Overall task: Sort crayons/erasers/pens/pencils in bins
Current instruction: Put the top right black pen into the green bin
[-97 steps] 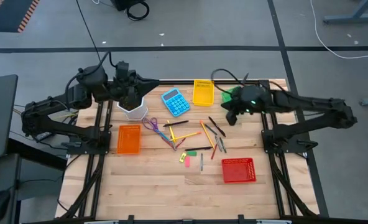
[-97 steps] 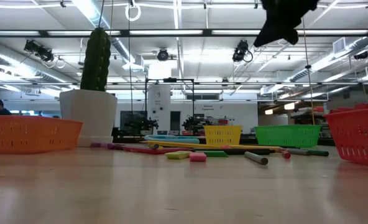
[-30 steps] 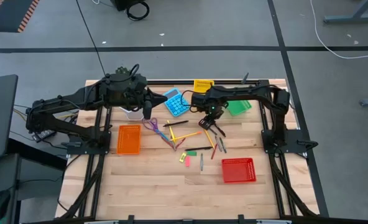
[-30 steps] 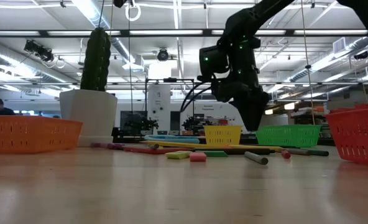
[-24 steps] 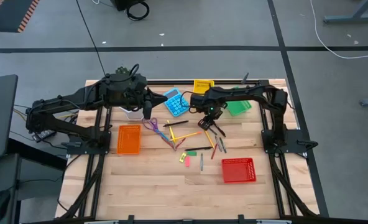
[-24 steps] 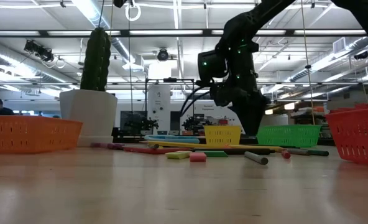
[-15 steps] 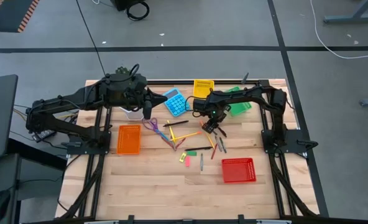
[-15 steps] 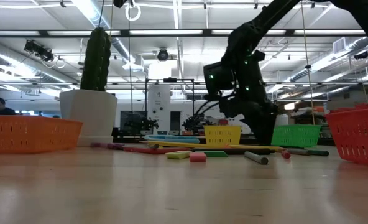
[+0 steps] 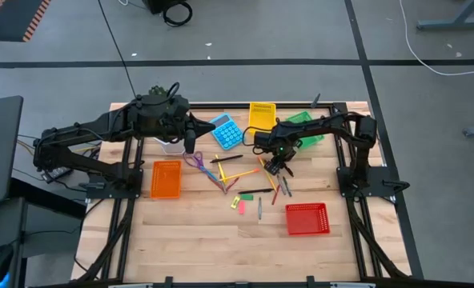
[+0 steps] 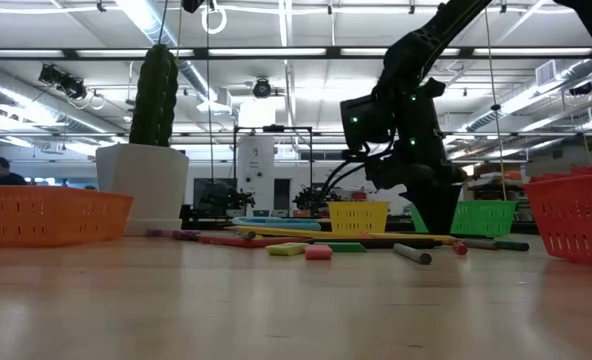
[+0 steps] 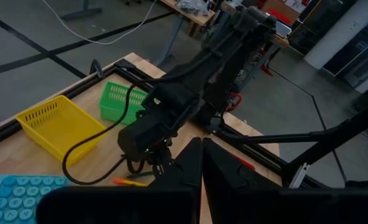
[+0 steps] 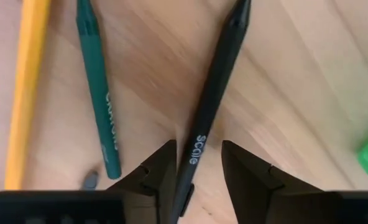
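Pale wooden planks make up my counter, seen from above with grey floor all round it. My right tool is down at the centre of the frame, in the scatter of sticks, its two dark fingers parted and straddling a slim black pen that lies flat on the wood; the gap is narrow but the pads do not look pressed on it yet, so nothing is held. Just beside the pen lie a green crayon and a long yellow pencil. My left tool waits shut and empty near the white plant pot, upper left. I judge this the grasp of a pen: next I should pinch it squarely, lift clear of its neighbours, and carry it to one of the mesh bins, perhaps the green plastic basket close by.
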### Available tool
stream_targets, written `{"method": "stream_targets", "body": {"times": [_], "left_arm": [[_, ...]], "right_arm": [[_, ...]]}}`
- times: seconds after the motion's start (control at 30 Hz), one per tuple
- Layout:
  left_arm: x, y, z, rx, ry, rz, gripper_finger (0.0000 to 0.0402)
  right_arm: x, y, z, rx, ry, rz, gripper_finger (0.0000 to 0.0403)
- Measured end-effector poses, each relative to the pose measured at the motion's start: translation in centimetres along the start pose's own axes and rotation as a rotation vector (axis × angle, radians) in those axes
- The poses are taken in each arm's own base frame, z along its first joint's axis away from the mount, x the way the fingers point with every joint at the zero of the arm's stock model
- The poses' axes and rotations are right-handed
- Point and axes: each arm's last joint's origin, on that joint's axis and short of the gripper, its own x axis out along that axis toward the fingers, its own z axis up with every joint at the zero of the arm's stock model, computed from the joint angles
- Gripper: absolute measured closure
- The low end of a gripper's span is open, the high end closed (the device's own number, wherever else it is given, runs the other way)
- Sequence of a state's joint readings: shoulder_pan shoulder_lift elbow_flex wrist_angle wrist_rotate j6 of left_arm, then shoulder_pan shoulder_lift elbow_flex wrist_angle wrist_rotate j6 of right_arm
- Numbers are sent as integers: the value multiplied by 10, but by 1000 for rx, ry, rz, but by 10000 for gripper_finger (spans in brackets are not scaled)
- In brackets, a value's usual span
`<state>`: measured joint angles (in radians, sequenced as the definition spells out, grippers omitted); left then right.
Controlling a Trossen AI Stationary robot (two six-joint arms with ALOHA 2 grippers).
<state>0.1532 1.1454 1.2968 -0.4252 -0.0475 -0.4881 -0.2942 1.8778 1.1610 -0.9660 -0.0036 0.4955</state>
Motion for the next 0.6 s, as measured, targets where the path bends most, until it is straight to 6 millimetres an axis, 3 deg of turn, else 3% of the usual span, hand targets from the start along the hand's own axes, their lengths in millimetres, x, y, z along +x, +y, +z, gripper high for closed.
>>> {"method": "stream_targets", "body": {"times": [0.33,0.6], "left_arm": [[0,0,0,0,0,0,388],[0,0,0,-18,0,-1,378]], "right_arm": [[0,8,-3,-25,-19,1,351],[0,9,-3,-26,-16,7,349]]}}
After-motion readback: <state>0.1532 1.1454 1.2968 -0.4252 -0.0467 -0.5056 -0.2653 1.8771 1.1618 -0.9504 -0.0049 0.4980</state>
